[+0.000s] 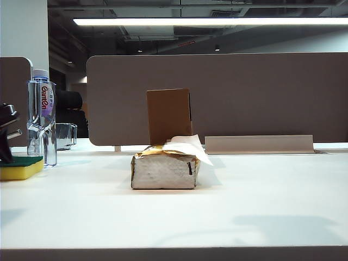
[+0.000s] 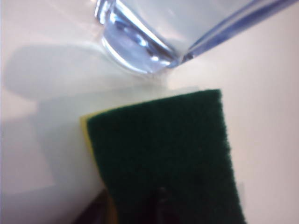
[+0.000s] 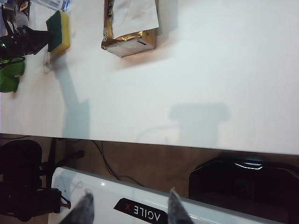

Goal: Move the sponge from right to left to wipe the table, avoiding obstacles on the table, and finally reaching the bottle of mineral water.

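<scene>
The sponge (image 1: 20, 167), yellow with a dark green top, lies flat on the white table (image 1: 244, 206) at the far left. Its end sits right beside the base of the bottle of mineral water (image 1: 42, 117). In the left wrist view the sponge's green top (image 2: 163, 158) reaches almost to the bottle's clear base (image 2: 140, 42). My left gripper (image 1: 6, 147) stands over the sponge's left end, its jaws too dark and blurred to read. The obstacles stand mid-table: the tissue pack (image 1: 165, 168) in front, the cardboard box (image 1: 169, 115) behind it. My right gripper (image 3: 131, 210) hangs open and empty off the table's front edge.
A short clear glass (image 1: 65, 136) stands just behind the bottle. A brown partition (image 1: 244, 92) runs along the back of the table, with a low grey tray (image 1: 260, 144) at its foot. Below the right gripper lie the robot's white base (image 3: 140, 205) and cables.
</scene>
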Controlling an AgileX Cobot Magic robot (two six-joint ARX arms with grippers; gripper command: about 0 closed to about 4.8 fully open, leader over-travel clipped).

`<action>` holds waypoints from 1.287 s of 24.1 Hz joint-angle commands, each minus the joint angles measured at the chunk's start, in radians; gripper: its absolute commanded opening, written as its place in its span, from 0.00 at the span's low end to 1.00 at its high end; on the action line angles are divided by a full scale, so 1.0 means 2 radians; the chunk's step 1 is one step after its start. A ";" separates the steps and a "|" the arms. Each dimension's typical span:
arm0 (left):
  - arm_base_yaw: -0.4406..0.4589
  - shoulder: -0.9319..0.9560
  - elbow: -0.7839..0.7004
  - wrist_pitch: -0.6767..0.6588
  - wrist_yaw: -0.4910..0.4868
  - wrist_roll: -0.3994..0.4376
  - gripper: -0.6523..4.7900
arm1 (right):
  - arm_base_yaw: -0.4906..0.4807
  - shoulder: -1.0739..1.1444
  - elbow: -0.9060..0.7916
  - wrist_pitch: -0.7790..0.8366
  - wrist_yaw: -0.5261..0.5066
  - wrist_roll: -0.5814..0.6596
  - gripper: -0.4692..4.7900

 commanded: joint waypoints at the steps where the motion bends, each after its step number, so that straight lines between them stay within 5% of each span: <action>1: 0.000 -0.001 0.002 -0.008 0.003 0.002 0.57 | 0.000 -0.001 0.003 0.004 -0.003 0.001 0.48; 9: 0.001 -0.002 0.003 -0.023 0.004 0.002 0.76 | 0.000 -0.001 0.003 -0.001 -0.012 0.001 0.48; 31: 0.001 -0.109 0.004 -0.049 0.004 0.012 0.76 | 0.000 -0.001 0.003 0.005 -0.011 -0.015 0.48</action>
